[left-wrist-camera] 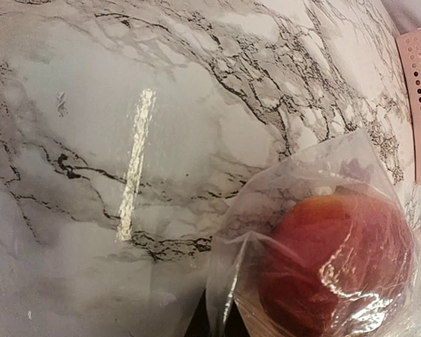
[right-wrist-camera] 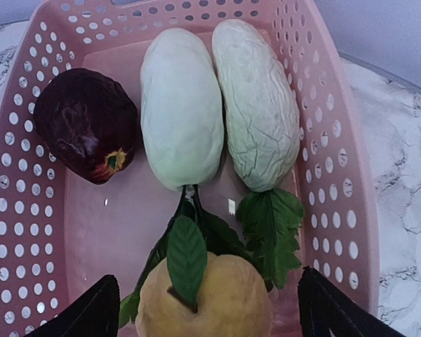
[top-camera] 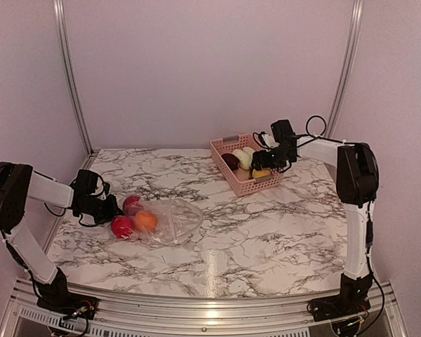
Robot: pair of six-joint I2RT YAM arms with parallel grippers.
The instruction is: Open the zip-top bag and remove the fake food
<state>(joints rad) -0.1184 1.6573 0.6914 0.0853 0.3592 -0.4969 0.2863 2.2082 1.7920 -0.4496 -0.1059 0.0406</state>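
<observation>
**Top external view.** The clear, crinkly plastic zip-top bag [top-camera: 174, 219] lies on the white marble-patterned table [top-camera: 281, 239], left of centre. Two round red plastic fruits [top-camera: 122, 226] and a round orange plastic fruit [top-camera: 146, 221] bunch at its left end, just beside the left gripper [top-camera: 104, 208]. I cannot tell from here whether that gripper is spread or closed. Well apart, the right gripper [top-camera: 266, 160] hangs over the pink perforated plastic basket [top-camera: 259, 184]. With only one arm at the bag, a pull is likely to drag the whole light bag along the slick top rather than free a fruit.

**Left wrist view.** A glossy red, orange-tinged fruit [left-wrist-camera: 337, 263] sits under wrinkled film, so it looks to be inside the bag. The left fingertips show at the bottom edge, closed together at the film. A pinch here could catch plastic together with the fruit, so the bag would lift along with it. A round fruit that slips out could roll towards the nearby table edge.

**Right wrist view.** The dark fingers [right-wrist-camera: 91, 316] stand wide apart on either side of a bumpy yellow plastic fruit [right-wrist-camera: 217, 312] with a green leaf, and seem clear of it. Beyond lie a dark red wrinkled fruit [right-wrist-camera: 88, 133] and two pale oblong vegetable pieces [right-wrist-camera: 181, 109]. The fingers sit close to the basket's side walls, so a careless lift or sideways move could hook a wall and tip the basket.
</observation>
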